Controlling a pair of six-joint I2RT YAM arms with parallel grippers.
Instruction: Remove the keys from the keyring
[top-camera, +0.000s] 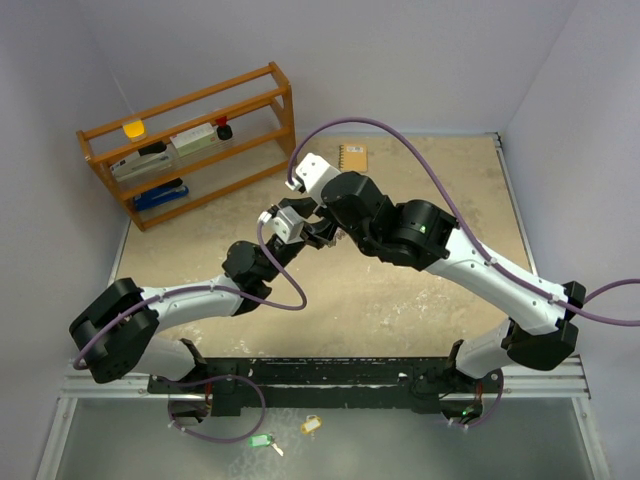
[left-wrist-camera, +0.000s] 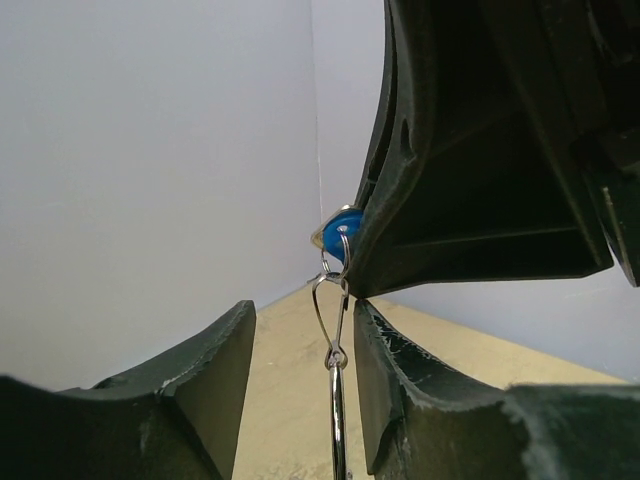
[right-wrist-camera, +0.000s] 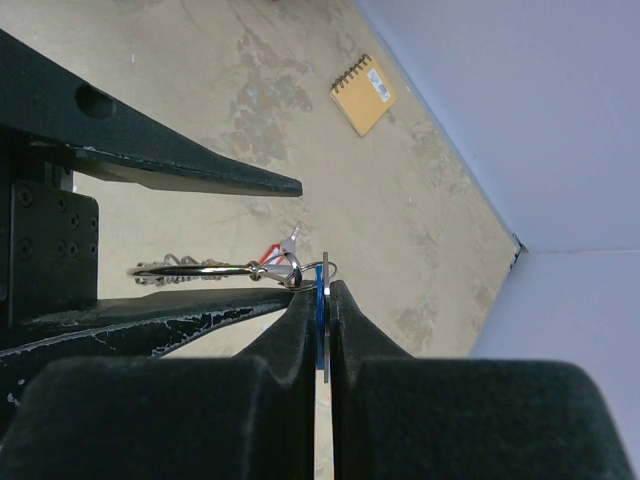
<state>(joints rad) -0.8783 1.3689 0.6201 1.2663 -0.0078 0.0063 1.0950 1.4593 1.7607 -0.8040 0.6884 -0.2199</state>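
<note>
Far-left corner: a slatted wooden rack (top-camera: 190, 140) stands at an angle, holding small office items. The rest of the left side of the sandy, mottled surface (top-camera: 400, 300) is bare out to its edge. Past the near edge, below the arm rail, lie a green tag (top-camera: 260, 440) and a yellow tag (top-camera: 311, 425), close to each other.

Centre, raised above the surface: both arms meet. The left claw (left-wrist-camera: 302, 310) stands partly open, its dark curved fingers apart. The keyring (right-wrist-camera: 195, 268), a thin silver wire hoop, passes through the gap close against one finger; contact cannot be confirmed. A red-tagged key (right-wrist-camera: 270, 252) lies off the ring, on the surface far below the claws.

The right claw (right-wrist-camera: 320, 292) is closed flat on the blue-tagged key (right-wrist-camera: 320, 330), gripping the thin blue plastic tag edge-on between its padded fingers. That key remains linked to the keyring by a small wire loop.

Right of centre, at the far edge: a tan spiral notebook (top-camera: 352, 157) lies flat. The right side is unobstructed to the wall.
</note>
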